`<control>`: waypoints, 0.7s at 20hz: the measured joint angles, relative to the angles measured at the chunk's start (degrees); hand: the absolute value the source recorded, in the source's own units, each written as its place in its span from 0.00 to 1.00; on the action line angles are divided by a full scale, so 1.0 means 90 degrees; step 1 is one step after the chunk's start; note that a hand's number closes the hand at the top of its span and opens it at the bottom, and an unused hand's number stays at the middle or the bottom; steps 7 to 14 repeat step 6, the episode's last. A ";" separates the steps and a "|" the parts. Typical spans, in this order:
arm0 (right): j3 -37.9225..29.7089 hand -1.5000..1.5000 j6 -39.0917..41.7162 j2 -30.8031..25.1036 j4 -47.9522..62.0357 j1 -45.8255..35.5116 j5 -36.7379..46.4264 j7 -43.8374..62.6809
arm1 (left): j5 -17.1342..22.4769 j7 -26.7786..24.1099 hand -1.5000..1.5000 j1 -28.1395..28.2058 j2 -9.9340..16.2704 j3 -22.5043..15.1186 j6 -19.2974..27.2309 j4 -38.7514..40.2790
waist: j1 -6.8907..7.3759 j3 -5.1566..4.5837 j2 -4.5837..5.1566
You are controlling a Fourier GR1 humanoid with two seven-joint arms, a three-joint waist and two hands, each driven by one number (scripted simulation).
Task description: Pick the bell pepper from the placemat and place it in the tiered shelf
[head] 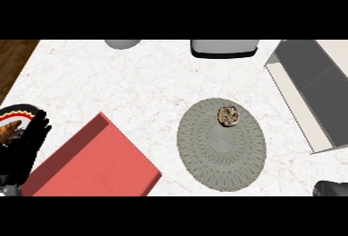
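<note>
I see white marble counter, bell pepper on oval placemat, shelf at two o'clock, left hand fingers apart, right hand fingers I cannot tell, wood floor at ten.

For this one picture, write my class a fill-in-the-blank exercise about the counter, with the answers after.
1. The bell pepper lies on the round grey ____.
2. The red box sits to the placemat's ____.
3. The tiered shelf stands at the view's ____ edge.
4. The left hand is coloured ____.

Answers: placemat; left; right; black
</note>
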 measured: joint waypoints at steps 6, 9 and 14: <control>0.0418 0.00 0.1492 0.0391 -0.1292 -0.0230 0.0742 -0.0369 | 0.0024 -0.0039 0.50 0.0110 0.0046 0.0082 -0.0032 0.0027 | -0.0113 -0.0018 -0.0081; 0.0418 0.00 0.1492 0.0391 -0.1292 -0.0230 0.0742 -0.0369 | 0.0024 -0.0039 0.50 0.0110 0.0046 0.0082 -0.0032 0.0027 | -0.0113 -0.0018 -0.0081; 0.0418 0.00 0.1492 0.0391 -0.1292 -0.0230 0.0742 -0.0369 | 0.0024 -0.0039 0.50 0.0110 0.0046 0.0082 -0.0032 0.0027 | -0.0113 -0.0018 -0.0081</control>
